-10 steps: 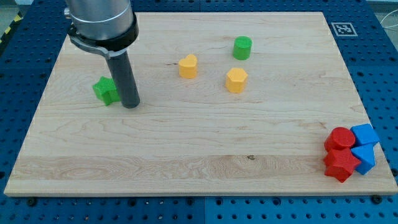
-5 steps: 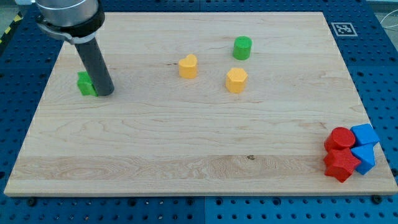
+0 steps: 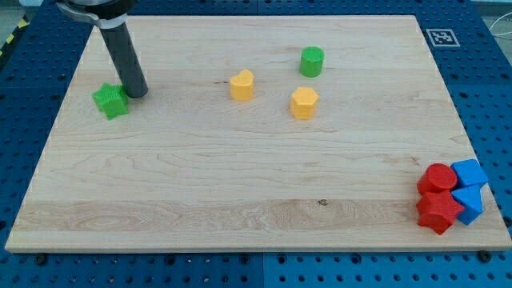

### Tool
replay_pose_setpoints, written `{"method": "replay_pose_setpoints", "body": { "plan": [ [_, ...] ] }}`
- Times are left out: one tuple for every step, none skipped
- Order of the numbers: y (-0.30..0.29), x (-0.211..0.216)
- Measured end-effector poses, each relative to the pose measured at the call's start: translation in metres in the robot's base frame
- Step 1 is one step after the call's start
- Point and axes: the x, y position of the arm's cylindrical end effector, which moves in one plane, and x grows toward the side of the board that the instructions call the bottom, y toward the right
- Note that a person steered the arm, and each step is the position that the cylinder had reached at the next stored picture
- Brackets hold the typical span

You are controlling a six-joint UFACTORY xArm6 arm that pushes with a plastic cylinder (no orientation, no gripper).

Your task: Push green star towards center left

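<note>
Camera view: your green star (image 3: 110,101) sits near the left edge of the pale wooden surface (image 3: 240,184), with my tip (image 3: 138,94) just beside it on its upper right, contact too close to call; the arm carries no gripper, only this smooth dark rod, its upper part cut off at the view's top. Further right lie a yellow heart-like block (image 3: 242,85), a yellow hexagonal block (image 3: 304,103) and a green cylinder (image 3: 312,61), while red blocks (image 3: 438,200) and blue blocks (image 3: 468,186) huddle touching at the bottom-right corner, their shapes hard to separate.
</note>
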Motion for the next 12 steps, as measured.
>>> {"method": "replay_pose_setpoints", "body": {
  "plan": [
    [0.000, 0.000],
    [0.000, 0.000],
    [0.010, 0.001],
    [0.010, 0.018],
    [0.009, 0.036],
    [0.007, 0.039],
    [0.023, 0.039],
    [0.031, 0.024],
    [0.022, 0.000],
    [-0.010, -0.015],
    [-0.047, -0.015],
    [-0.049, -0.014]
  ]
}}
